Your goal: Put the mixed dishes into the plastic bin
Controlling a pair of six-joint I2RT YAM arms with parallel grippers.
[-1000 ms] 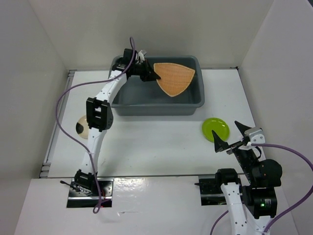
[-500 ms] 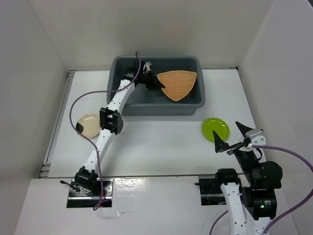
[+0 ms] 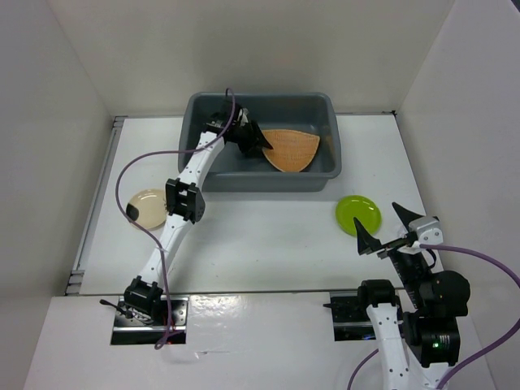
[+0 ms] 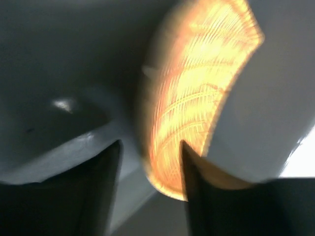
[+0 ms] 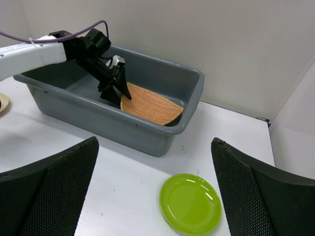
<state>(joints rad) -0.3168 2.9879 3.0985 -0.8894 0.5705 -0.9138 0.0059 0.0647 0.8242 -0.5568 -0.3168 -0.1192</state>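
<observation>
Cream plate (image 3: 149,208): on the desk (image 3: 260,236) at the left, well apart from the bin.
Left arm: stretched forward over the bin's left wall, wrist dipped inside.
Left gripper (image 3: 258,140): jaws apart, the woven plate's edge between them; wrist view blurred.
Woven plate (image 3: 291,149): lying tilted in the bin (image 3: 268,180).
Green plate (image 3: 358,214): on the desk, right of the bin.
Right gripper (image 3: 385,227): arm folded near its base, jaws spread wide, holding nothing.

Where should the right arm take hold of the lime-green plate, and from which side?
Probably the rim of the lime-green plate nearest the open right gripper, approached from above with jaws straddling that edge. The plate lies flat on the table, so only its upturned rim offers a hold.
</observation>
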